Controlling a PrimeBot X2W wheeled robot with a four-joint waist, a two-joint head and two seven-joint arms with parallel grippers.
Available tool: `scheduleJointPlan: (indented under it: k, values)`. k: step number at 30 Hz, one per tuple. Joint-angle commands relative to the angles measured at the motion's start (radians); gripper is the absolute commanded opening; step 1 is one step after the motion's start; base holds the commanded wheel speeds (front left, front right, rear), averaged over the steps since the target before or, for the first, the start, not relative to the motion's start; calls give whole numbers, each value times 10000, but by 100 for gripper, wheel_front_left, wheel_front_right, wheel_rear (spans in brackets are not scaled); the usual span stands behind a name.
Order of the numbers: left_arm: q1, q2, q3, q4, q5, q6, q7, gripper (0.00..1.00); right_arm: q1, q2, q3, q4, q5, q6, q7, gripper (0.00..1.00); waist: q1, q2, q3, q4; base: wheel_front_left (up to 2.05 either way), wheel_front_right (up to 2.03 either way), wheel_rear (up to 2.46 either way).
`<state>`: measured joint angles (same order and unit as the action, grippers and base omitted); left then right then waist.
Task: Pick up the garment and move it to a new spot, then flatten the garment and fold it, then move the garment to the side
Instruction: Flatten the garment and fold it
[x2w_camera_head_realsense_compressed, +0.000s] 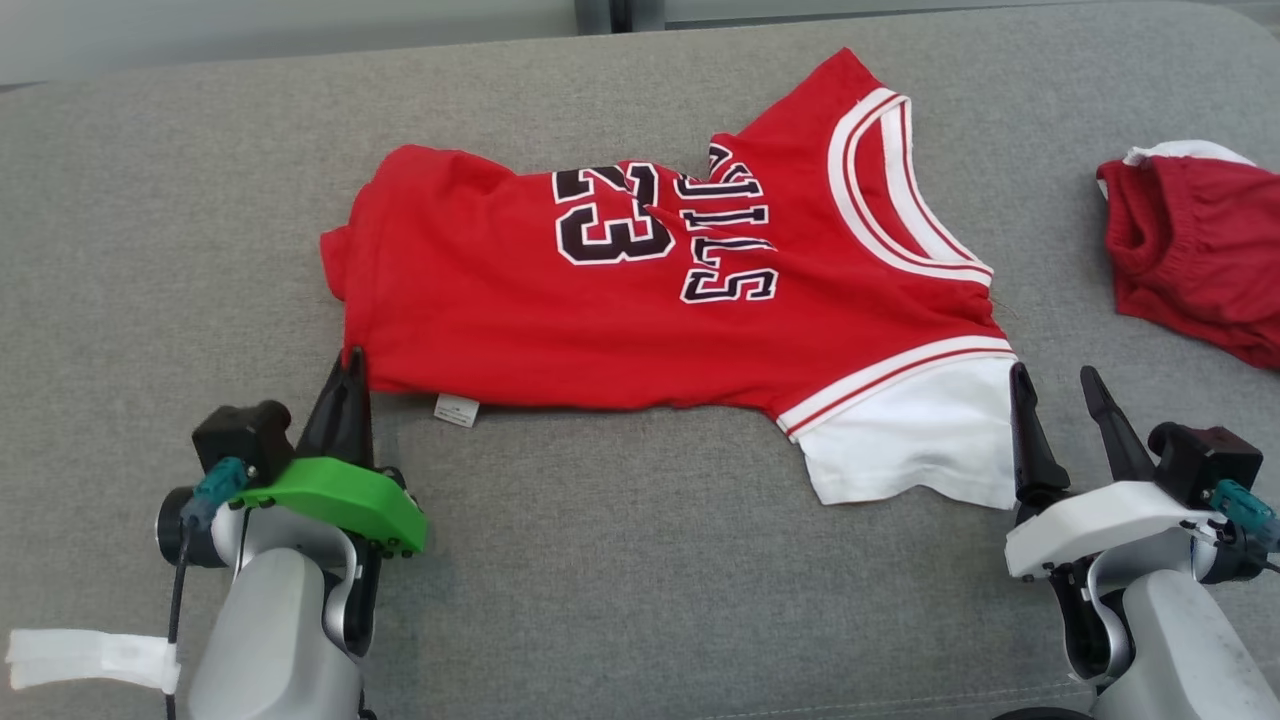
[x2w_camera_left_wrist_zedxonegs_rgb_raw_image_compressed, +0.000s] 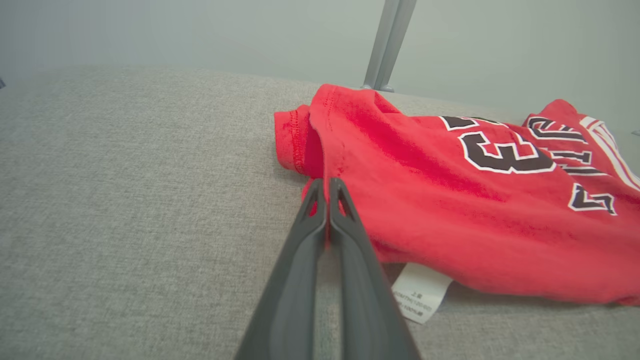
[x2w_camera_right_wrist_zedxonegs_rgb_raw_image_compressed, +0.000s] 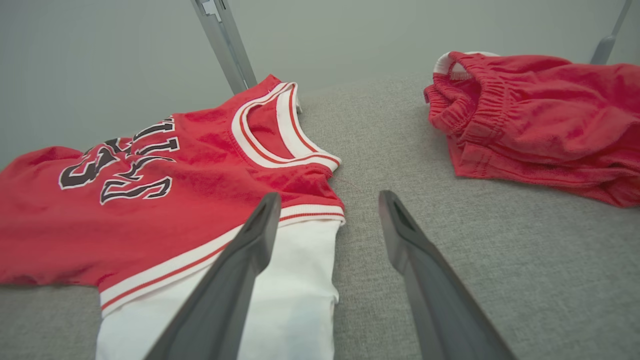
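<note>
In the head view, the jersey (x2w_camera_head_realsense_compressed: 640, 290) lies across the middle of the grey surface (x2w_camera_head_realsense_compressed: 150, 200). Its long axis runs from the left edge to the right edge, with the hem toward the left and the striped collar (x2w_camera_head_realsense_compressed: 900, 200) toward the right, number side up. A white sleeve (x2w_camera_head_realsense_compressed: 910, 440) sticks out toward the near edge at the collar end. The left jaws are closed, fingertips (x2w_camera_head_realsense_compressed: 350, 375) at the hem's near corner, just beside a white label (x2w_camera_head_realsense_compressed: 456, 409). The right jaws stand wide, their fingers (x2w_camera_head_realsense_compressed: 1024, 410) just off the sleeve's right side. Red shorts (x2w_camera_head_realsense_compressed: 1200, 250) sit by the right edge, apart from the jersey.

In the left wrist view, the fingers (x2w_camera_left_wrist_zedxonegs_rgb_raw_image_compressed: 310, 235) press together with red cloth showing between them, so they look pinched on the hem corner.

In the right wrist view, one spread finger (x2w_camera_right_wrist_zedxonegs_rgb_raw_image_compressed: 250, 240) overlaps the white sleeve, its tip by the striped trim. The other hangs over bare surface, and the sleeve's outer edge lies between them. Nothing is gripped by the right jaws.

Each arm sits at its own end of the long axis. The right arm is the nearer one to the sleeve and shoulder, which probably need gripping before any lift.
</note>
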<state>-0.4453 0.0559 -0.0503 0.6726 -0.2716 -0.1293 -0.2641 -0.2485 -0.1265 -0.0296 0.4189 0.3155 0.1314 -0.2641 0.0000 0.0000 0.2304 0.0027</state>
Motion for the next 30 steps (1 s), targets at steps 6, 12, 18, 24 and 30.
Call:
scheduleJointPlan:
  k: [6, 12, 18, 24, 30]
  values:
    - [1030, -11, -580, -963, -197, -4, 4, 0, 421, 133, -93, 132, 118, -17, 6, 100, 0, 0, -812, 1035, 0, 0, 0]
    - [2109, -40, -790, -1838, -220, -5, 4, 0, 569, 295, -192, 113, 25, -15, 6, 100, 0, 0, -960, 1434, 0, 0, 0]
    - [2165, -39, -1045, -1665, -227, -5, 3, 0, 400, 323, -139, 66, 114, -17, 6, 100, 0, 0, -709, 1249, 0, 0, 0]
    - [1513, -38, -921, -992, -111, -5, 4, 0, 128, 241, -44, 19, 103, -17, 6, 100, 0, 0, -239, 797, 0, 0, 0]
    - [615, 11, -558, 96, 397, 81, 4, 0, -104, 139, 57, -1, 135, -15, 6, 100, 0, 0, 176, 278, 0, 0, 0]
